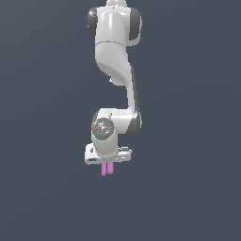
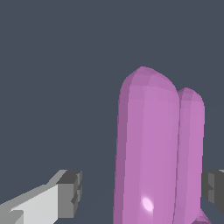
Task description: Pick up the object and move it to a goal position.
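Note:
The object [image 1: 107, 168] is a small pink-purple pair of parallel rods, showing just under the white hand in the exterior view. Seen from the wrist, the object [image 2: 151, 148] lies between the two fingers, nearer the right one, its rounded ends pointing away from the camera. My gripper [image 2: 142, 188] stands open around it. One grey fingertip [image 2: 70, 192] is clearly apart from the rods. The other fingertip [image 2: 215, 190] sits right beside the thinner rod; whether it touches I cannot tell. From the exterior camera the gripper [image 1: 107, 164] has its fingers hidden.
The white arm [image 1: 115, 61] comes down from the top of the exterior view. Everything around it is a uniform dark grey-blue surface [image 1: 188, 188], with no other objects or goal marker showing.

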Controlling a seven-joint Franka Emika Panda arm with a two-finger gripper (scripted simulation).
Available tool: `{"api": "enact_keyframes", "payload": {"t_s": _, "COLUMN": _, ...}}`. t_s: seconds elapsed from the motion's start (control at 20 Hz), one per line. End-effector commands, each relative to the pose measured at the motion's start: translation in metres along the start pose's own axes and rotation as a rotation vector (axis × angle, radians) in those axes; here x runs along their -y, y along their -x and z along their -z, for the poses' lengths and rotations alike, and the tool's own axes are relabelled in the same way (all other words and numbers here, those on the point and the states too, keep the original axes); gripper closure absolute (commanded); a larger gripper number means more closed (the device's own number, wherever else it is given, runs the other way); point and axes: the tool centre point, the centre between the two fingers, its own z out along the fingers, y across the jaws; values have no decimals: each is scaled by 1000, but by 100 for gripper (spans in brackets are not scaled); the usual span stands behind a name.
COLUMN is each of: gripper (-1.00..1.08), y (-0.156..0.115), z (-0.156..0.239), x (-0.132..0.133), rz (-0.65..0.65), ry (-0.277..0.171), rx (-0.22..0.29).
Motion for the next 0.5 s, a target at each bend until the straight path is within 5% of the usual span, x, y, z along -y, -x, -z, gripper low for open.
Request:
{"api": "enact_keyframes", "payload": {"t_s": 0.0, "gripper": -92, "y": 0, "z": -4, "x": 4, "rz": 5, "ry": -3, "rx": 5}}
{"api": "enact_keyframes", "payload": {"t_s": 0.05, "gripper": 108, "y": 0, "z": -4, "x": 4, "rz": 5, "ry": -3, "rx": 5}}
{"api": "enact_keyframes", "payload": {"t_s": 0.45, "gripper": 108, "y": 0, "z": -4, "x": 4, "rz": 5, "ry": -3, "rx": 5}}
